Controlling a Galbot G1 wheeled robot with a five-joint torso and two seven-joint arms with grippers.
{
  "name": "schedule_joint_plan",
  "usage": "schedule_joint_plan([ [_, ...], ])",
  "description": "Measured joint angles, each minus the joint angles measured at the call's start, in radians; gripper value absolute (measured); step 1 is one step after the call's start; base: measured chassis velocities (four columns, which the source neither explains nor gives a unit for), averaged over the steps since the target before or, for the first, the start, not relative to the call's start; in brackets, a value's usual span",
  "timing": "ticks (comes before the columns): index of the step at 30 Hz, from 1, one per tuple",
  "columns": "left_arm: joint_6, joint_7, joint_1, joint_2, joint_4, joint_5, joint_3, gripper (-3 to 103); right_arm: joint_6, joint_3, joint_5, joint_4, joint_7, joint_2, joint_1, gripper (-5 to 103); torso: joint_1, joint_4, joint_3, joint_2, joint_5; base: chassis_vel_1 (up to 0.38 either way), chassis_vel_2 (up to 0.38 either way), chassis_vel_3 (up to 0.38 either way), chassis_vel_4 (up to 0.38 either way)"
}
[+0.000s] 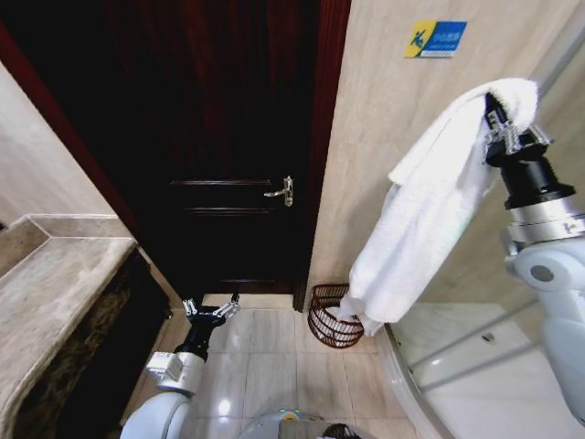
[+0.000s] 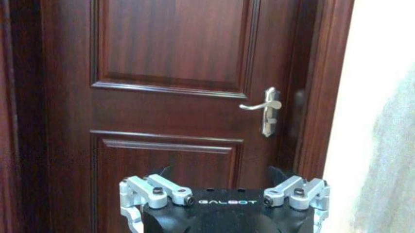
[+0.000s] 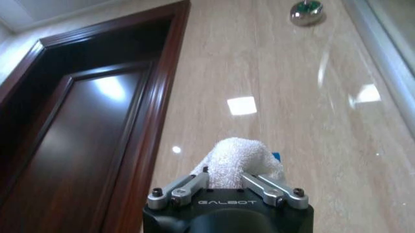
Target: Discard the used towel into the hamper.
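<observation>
Right gripper [image 1: 501, 114] raised high by the wall, clenched on the towel [image 1: 416, 219], which hangs long-axis vertical. The hamper [image 1: 331, 315] sits on the floor below, slightly left of the gripper; towel's lower end overlaps its rim. Left gripper [image 1: 210, 311] low, released, idle.

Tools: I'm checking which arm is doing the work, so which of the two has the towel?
The right tool, raised high by the wall, is shut on the white towel hanging above the hamper. The left tool hangs low, open and empty.
</observation>
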Motion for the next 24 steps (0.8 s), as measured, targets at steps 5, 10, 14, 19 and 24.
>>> schedule_joint_plan([
  [5, 0.000, 0.000, 0.000, 0.000, 0.000, 0.000, 0.000, 100, 0.017, -0.006, -0.006, -0.004, -0.006, 0.017, -0.004, 5, 0.001, 0.0000, 0.000, 0.000, 0.0002, -0.081, 0.071, 0.070, -0.095],
  [10, 0.000, 0.000, 0.000, 0.000, 0.000, 0.000, 0.000, 100, 0.032, -0.002, -0.027, 0.000, -0.028, 0.056, -0.053, 5, -0.001, -0.0005, 0.000, 0.000, 0.0002, 0.000, 0.000, 0.000, 0.000],
  [14, 0.000, 0.000, 0.000, 0.000, 0.000, 0.000, 0.000, 100, 0.044, -0.011, -0.047, -0.002, -0.037, 0.085, -0.084, 5, -0.001, -0.0005, 0.000, 0.000, 0.0002, 0.000, 0.000, 0.000, 0.000],
  [19, 0.000, 0.000, 0.000, 0.000, 0.000, 0.000, 0.000, 100, 0.058, -0.028, -0.055, -0.018, -0.058, 0.106, -0.107, 5, -0.001, -0.0002, 0.000, 0.000, 0.0001, 0.000, 0.000, 0.000, 0.000],
  [24, 0.000, 0.000, 0.000, 0.000, 0.000, 0.000, 0.000, 100, 0.079, -0.042, -0.075, -0.044, -0.082, 0.128, -0.135, 5, 0.000, -0.0002, 0.000, 0.000, -0.0001, 0.000, 0.000, 0.000, 0.000],
])
